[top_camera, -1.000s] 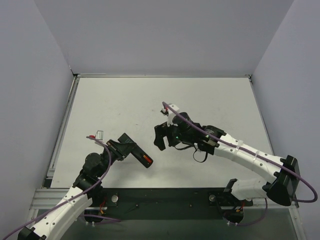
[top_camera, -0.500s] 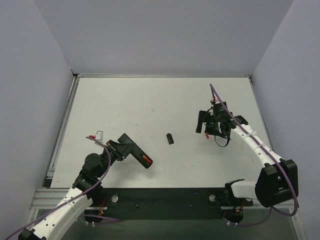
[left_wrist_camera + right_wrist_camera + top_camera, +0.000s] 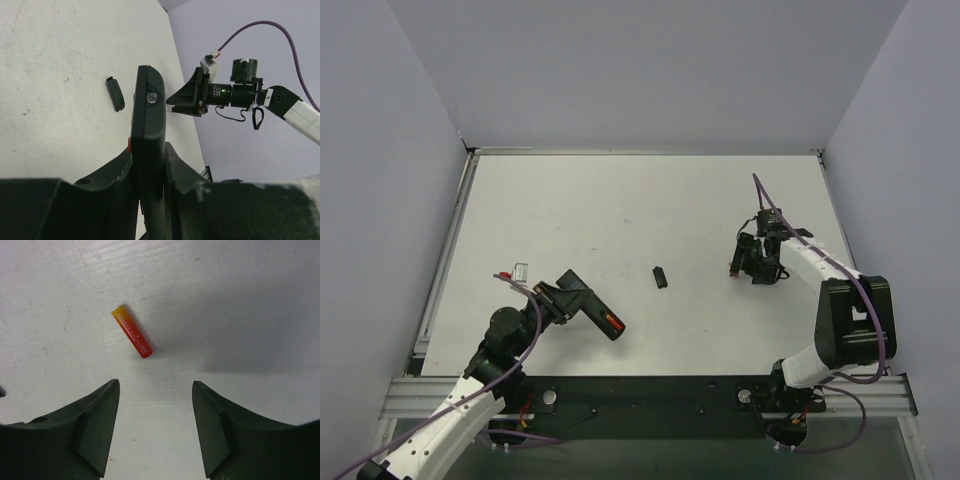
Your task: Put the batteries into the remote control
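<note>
Battery pickup step: the right gripper (image 3: 156,390), jaws spread, hovers over a battery (image 3: 132,331) and needs to lower and pinch it. The left gripper (image 3: 148,167) clamps the remote (image 3: 149,115).

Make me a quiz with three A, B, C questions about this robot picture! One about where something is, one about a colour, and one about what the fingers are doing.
1. Where is the small black cover?
A. in a drawer
B. lying on the table between the two arms
C. stuck on the wall

2. What colour is the battery in front of the open right fingers?
A. red, turning yellow at one end
B. blue
C. green

3. What are the left fingers doing?
A. hanging open
B. pinching the cover
C. shut on the remote control

Answers: B, it lies alone on the white surface; A, the right wrist view shows those colours; C, the remote is clamped between them.
</note>
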Controlling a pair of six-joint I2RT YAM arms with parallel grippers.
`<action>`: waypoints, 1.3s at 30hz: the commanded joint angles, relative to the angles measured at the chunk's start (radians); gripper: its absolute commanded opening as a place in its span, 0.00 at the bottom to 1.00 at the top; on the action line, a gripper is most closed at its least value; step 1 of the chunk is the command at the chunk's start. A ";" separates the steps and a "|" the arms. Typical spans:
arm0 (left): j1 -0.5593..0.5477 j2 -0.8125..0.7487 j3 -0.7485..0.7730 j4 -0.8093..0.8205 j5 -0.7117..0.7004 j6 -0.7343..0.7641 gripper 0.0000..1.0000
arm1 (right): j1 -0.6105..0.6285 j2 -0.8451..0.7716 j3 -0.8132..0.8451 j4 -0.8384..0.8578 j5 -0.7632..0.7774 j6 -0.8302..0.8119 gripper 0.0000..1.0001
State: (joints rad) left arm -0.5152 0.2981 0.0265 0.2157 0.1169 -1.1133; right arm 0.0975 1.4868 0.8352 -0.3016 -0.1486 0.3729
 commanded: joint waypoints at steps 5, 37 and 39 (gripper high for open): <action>0.006 -0.042 -0.005 0.001 0.010 0.007 0.00 | -0.007 0.122 0.110 -0.007 -0.006 -0.031 0.43; 0.009 -0.031 0.032 -0.024 0.001 0.007 0.00 | 0.378 0.188 0.137 -0.140 0.018 -0.029 0.00; 0.009 -0.022 0.039 -0.022 0.003 0.024 0.00 | 0.412 0.201 0.128 -0.133 0.012 -0.017 0.00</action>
State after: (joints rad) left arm -0.5133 0.2699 0.0265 0.1665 0.1165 -1.1133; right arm 0.4648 1.7016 0.9894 -0.3859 -0.1223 0.3099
